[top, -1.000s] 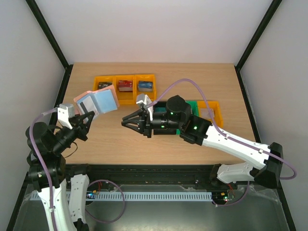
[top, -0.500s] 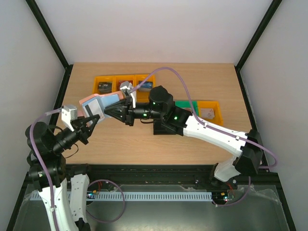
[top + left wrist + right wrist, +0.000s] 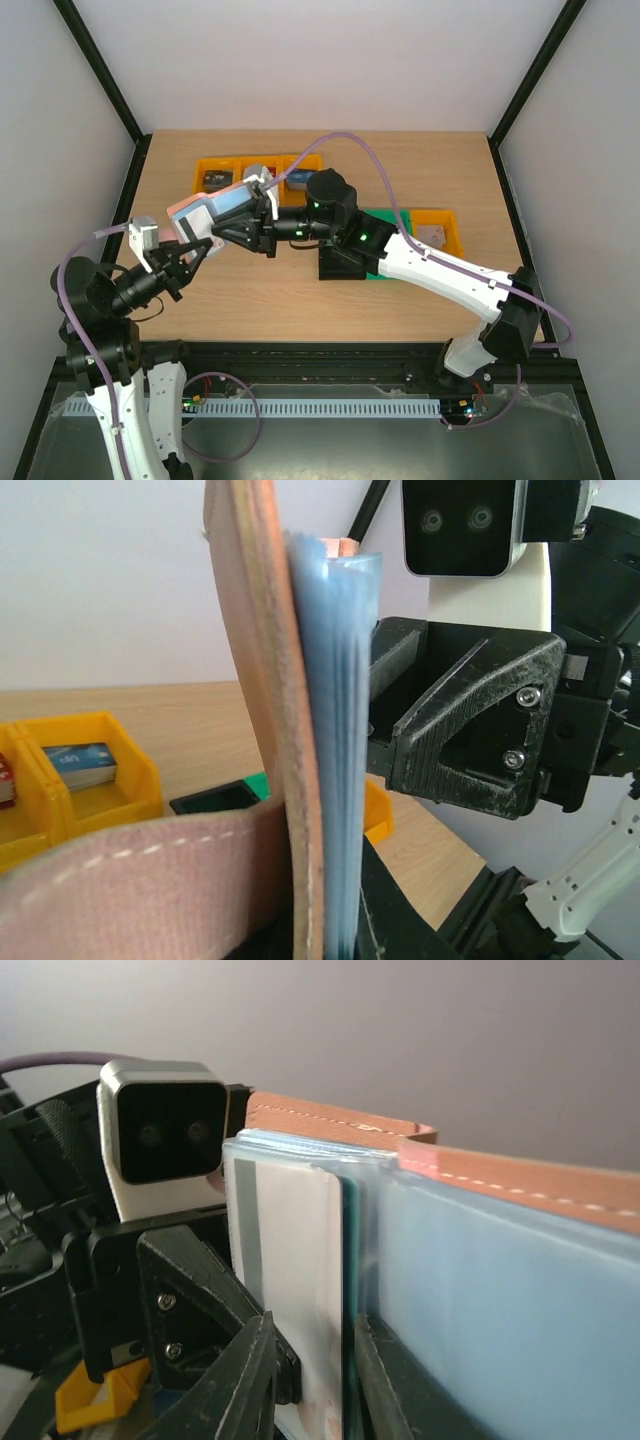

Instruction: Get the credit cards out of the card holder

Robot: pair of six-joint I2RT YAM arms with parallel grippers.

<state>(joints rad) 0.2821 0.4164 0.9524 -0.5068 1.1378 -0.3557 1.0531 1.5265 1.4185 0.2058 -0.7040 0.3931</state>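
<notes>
The left arm (image 3: pixel 105 300) is seen folded at the near left, the left gripper (image 3: pixel 190 250) raised and clamped. The right arm (image 3: pixel 440 275) is stretched across, the right gripper (image 3: pixel 228 232) brought up against the left one, jaws narrowed; full closure cannot be judged.

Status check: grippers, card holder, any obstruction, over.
Left gripper shut on card holder, held aloft and open. Right gripper straddling white credit card, grip unconfirmed. Teal card behind it. No obstruction seen.
</notes>
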